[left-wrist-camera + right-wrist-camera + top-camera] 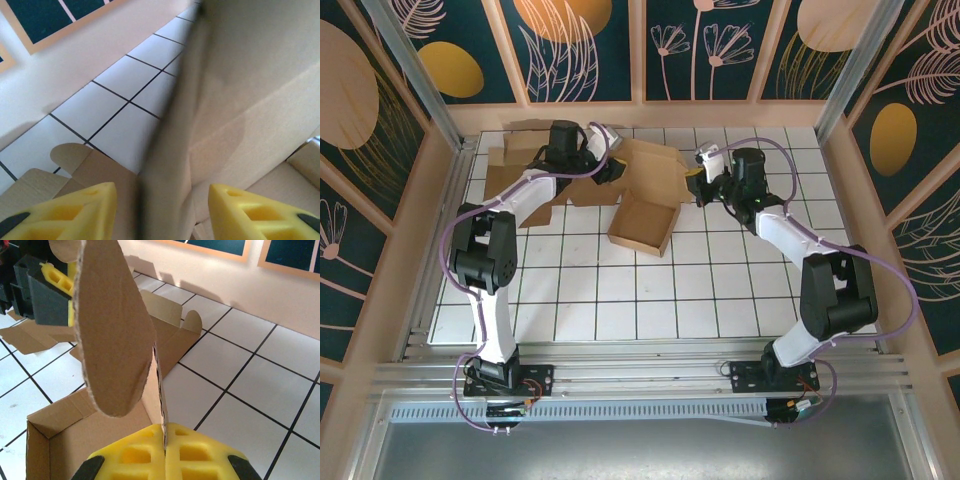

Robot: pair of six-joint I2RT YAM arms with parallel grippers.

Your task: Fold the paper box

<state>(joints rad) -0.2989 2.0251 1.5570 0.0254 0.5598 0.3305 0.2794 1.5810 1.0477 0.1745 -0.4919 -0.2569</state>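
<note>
Box [640,228] near-far (mouth up): right end effector [699,187] pinches it; left end effector [610,172] spread.

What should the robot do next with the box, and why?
Probably close the left end effector: its jaws stand apart either side of a cardboard panel, while the right end effector is shut on a flap.

The box [642,222] is placed on the tabletop [720,290], toward its far side. Sheets of flat cardboard [515,150] are spread behind it to the left. The left gripper [609,170] is positioned behind the box, the right gripper [699,188] at its right.
</note>
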